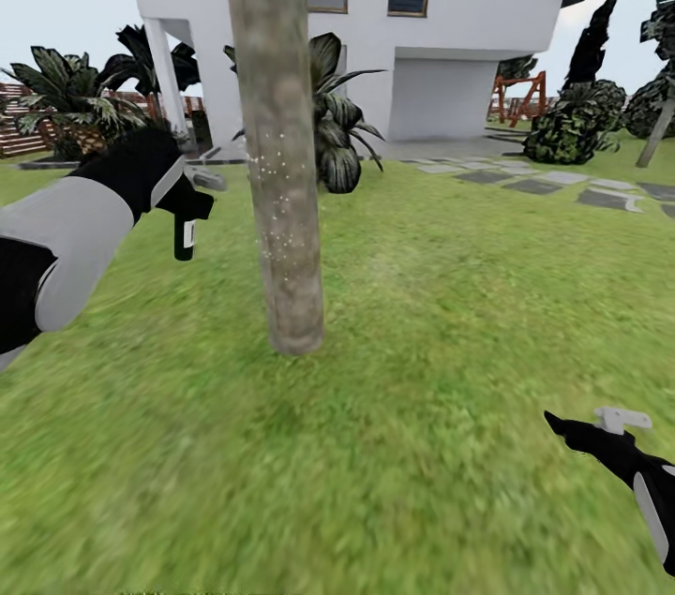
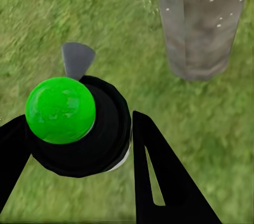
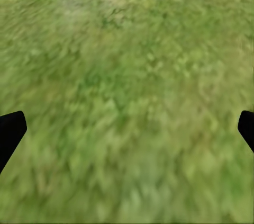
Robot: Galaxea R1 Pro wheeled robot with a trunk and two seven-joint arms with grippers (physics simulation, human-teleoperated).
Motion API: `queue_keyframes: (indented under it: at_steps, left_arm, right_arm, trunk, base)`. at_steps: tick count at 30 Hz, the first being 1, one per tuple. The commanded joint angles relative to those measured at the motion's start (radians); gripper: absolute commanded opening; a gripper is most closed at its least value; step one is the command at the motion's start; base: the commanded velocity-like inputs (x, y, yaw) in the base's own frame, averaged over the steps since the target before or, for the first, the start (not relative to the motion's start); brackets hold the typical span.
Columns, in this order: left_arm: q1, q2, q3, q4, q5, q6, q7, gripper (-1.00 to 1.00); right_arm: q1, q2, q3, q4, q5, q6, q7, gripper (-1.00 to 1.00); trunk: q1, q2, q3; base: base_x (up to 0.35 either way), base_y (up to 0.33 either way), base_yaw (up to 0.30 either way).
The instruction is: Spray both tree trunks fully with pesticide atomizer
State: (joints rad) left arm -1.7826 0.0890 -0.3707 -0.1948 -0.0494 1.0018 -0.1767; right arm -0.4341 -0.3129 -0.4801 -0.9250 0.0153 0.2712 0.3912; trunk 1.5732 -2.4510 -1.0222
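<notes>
One tree trunk (image 1: 281, 155), thick and beige-grey, rises from the grass floor (image 1: 422, 314) just ahead of me. White spray specks dot its bark. My left gripper (image 1: 187, 201) is raised to the trunk's left and shut on the pesticide atomizer (image 1: 185, 237), a small black bottle with a pale label. In the left wrist view the atomizer (image 2: 79, 128) sits between my black fingers (image 2: 159, 171), its grey nozzle (image 2: 78, 60) towards the speckled trunk (image 2: 203, 23). My right gripper (image 1: 600, 424) hangs low at the right, open over bare grass (image 3: 127, 75).
A white house (image 1: 450, 23) stands behind the trunk, with a dark leafy plant (image 1: 337, 126) at its foot. Grey stepping stones (image 1: 562, 183) cross the lawn at right, near round bushes (image 1: 572, 126) and a leaning thin tree (image 1: 661, 126). Palm plants (image 1: 66, 98) and a slatted fence are at far left.
</notes>
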Motion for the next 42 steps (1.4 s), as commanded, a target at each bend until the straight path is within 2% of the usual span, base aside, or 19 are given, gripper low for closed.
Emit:
queue_keyframes:
  at_steps: [1,8,19,27,42]
  left_arm:
    - [0.000,0.000,-0.001,0.000,-0.001,0.000,0.000,-1.00]
    - [0.000,0.000,-0.001,0.000,-0.001,-0.001,-0.001,-1.00]
    - [0.002,0.002,-0.001,0.000,0.000,-0.002,0.000,-1.00]
    - [0.002,0.001,-0.001,0.000,0.000,-0.002,0.000,-1.00]
    - [0.002,0.001,-0.001,-0.002,-0.001,-0.003,0.000,-1.00]
  right_arm:
    - [0.000,0.000,0.000,0.000,0.000,0.000,0.000,1.00]
    - [0.000,0.000,0.000,0.000,0.000,0.000,0.000,1.00]
    - [0.001,0.001,0.000,0.000,0.000,0.000,0.000,1.00]
    - [0.000,0.000,0.000,0.000,0.000,0.000,0.000,1.00]
    - [0.000,0.000,0.000,0.000,0.000,0.000,0.000,1.00]
  trunk:
    - [0.000,0.000,0.000]
    - [0.000,0.000,0.000]
    - [0.000,0.000,0.000]
    - [0.000,0.000,0.000]
    - [0.000,0.000,0.000]
  base:
    - [0.070,-0.322,0.261]
    - [0.125,-0.310,0.212]
    - [0.216,-0.245,0.008]
    - [0.028,-0.313,0.005]
    - [0.000,-0.321,0.243]
